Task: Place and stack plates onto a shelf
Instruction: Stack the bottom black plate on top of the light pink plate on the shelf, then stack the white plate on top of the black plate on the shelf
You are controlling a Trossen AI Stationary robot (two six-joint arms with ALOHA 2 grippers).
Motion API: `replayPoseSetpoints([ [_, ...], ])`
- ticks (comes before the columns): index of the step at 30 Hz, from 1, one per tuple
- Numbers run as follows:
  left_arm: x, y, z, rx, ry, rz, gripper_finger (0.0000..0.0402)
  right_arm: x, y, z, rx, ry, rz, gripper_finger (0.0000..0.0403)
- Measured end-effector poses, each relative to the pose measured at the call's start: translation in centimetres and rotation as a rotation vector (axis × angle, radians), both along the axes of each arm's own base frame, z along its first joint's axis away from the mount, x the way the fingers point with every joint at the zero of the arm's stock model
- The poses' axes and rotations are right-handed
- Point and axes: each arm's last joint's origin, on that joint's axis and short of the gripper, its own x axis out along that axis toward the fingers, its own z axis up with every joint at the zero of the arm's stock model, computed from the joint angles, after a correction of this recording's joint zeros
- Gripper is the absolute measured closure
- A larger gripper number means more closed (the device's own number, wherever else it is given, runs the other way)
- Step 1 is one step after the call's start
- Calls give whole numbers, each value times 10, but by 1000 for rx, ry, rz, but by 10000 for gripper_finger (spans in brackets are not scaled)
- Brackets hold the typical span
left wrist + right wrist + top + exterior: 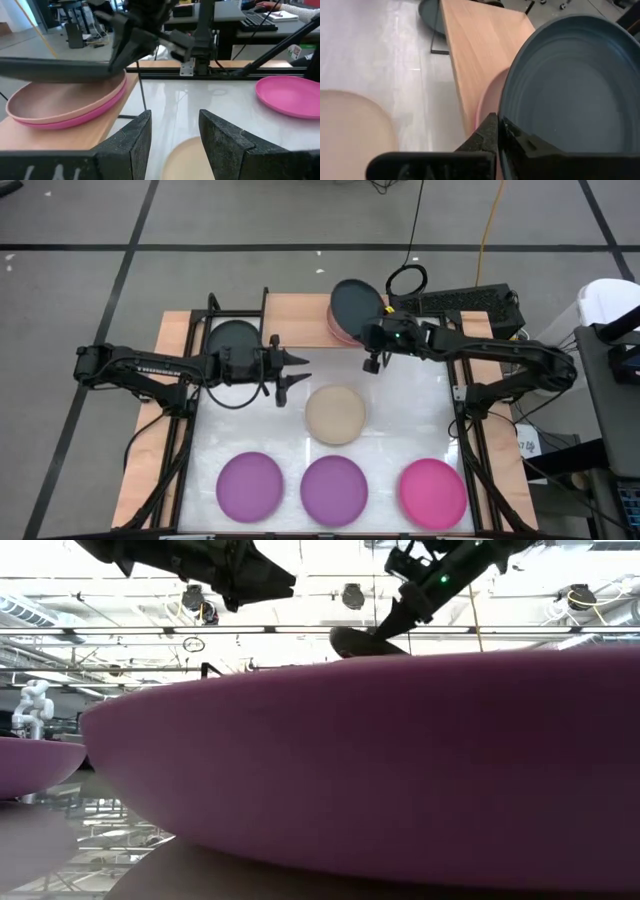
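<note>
A black plate [354,304] hangs over the light wood shelf [300,310], carried by my right gripper [377,332]. Under it, a peach plate [60,97] sits in a magenta plate [75,119] on the shelf top. A second black plate [233,340] lies beside the shelf's left end. The beige plate [335,415], two purple plates [250,485] [335,486] and a magenta plate [433,492] rest flat on the white table. My left gripper [300,374] hovers open, just left of the beige plate and above the table. My right gripper pinches the black plate's rim [506,131] on the side nearest the table's middle, one finger over the rim and one beneath it. The fingers slant down from the table's right. The plate is lifted, close above the peach plate [487,100] and clearly tilted.
The shelf's left half [475,40] shows bare wood. Black frame posts [462,395] stand along both table sides. A bulky black object and cables lie past the far right corner. White tabletop [400,405] lies between the beige and magenta plates.
</note>
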Motion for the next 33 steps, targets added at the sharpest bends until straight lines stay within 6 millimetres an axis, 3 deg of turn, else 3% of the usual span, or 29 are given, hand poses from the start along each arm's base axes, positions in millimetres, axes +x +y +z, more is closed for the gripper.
replayPoseSetpoints([
  [11, 0, -2, 0, 3, -3, -10, 231, 0, 0, 2, 10, -16, -9, 357],
  [20, 0, -2, 0, -2, 4, -9, 231, -5, 8, 10, 17, -56, 0, 285],
  [27, -5, -1, -16, -69, 188, 65, 231, -14, 40, 28, 61, -143, 95, 260],
  [30, -8, -7, -19, -76, 290, 51, 231, -20, 61, 22, 100, -185, 195, 262],
  [33, -5, -22, -24, 25, 340, -42, 231, -25, 80, 10, 101, -224, 271, 266],
])
